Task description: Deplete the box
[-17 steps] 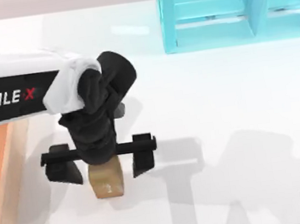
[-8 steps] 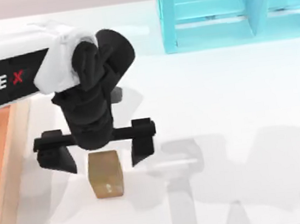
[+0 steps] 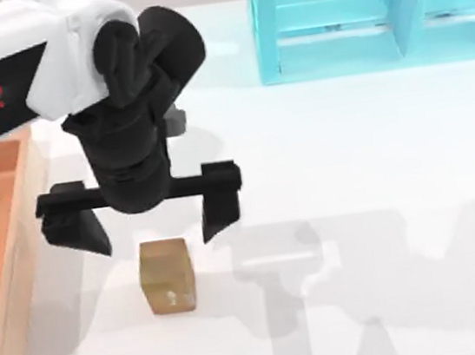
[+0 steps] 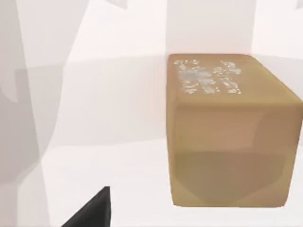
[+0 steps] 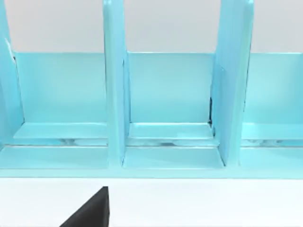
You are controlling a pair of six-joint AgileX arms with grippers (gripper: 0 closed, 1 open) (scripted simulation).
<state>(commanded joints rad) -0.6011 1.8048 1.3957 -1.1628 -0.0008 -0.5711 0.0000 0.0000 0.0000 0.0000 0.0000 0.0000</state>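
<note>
Wood, light tan: the box is a shallow bin with thick pale walls and an orange-brown inside, cut off by the top view's left edge. One long wall runs down the picture beside the bench's open middle.
Box position: on the bench at its left side, reaching from under the left arm down to the near edge.
Surface: the bench is plain glossy white, with soft grey shadows of the arms across its near half.
Surroundings: a cyan shelf unit stands at the far side, right of centre, with upright dividers forming open bays. The right wrist view faces these bays straight on.
Cube: a small golden-brown cube rests on the bench outside the box, just beside its long wall and apart from it. In the left wrist view the cube sits flat, its top face flecked with pale marks.
Left gripper: the left gripper hangs above the bench with its fingers spread wide and released, grasping nothing.
Fingers and box: one finger hangs near the box's long wall, the other well to the right of it; neither touches the box.
Fingers and cube: the cube lies just nearer the camera's lower edge than the gap between them, clear of both.
Right arm: a dark finger tip shows in its wrist view, facing the shelf.
</note>
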